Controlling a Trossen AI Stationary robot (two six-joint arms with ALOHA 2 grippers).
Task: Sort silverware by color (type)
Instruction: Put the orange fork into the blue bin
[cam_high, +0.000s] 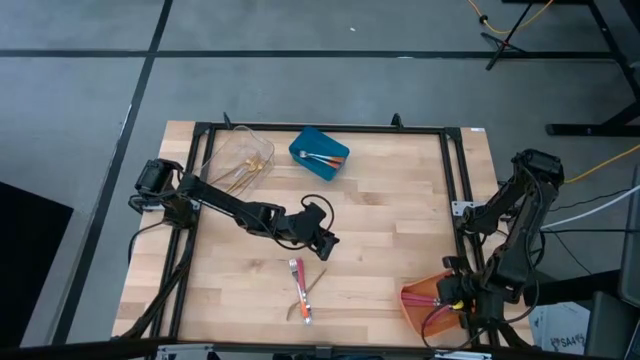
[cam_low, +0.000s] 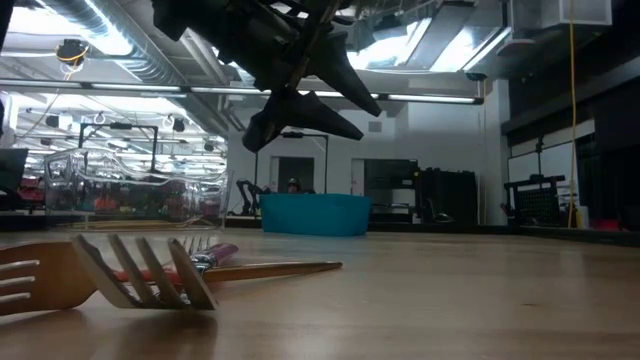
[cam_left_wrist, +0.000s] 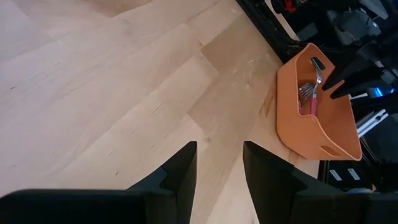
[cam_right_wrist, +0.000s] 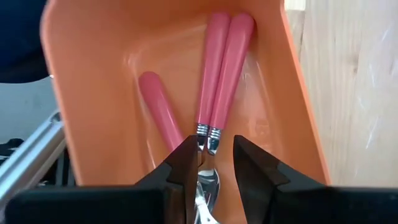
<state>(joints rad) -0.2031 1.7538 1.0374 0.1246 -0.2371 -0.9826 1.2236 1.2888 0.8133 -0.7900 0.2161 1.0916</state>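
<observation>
Pink-handled forks (cam_right_wrist: 219, 74) lie in orange bin (cam_high: 420, 305); right gripper (cam_right_wrist: 208, 163) over them, fingers apart, empty. Left gripper (cam_high: 322, 240) apart beside table forks (cam_high: 298, 288). Light, stiff, slippery; you pinch mid-handle.

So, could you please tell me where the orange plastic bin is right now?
In the high view, the orange plastic bin sits at the table's near right corner, directly under the right claw, holding pink-handled utensils.
</observation>
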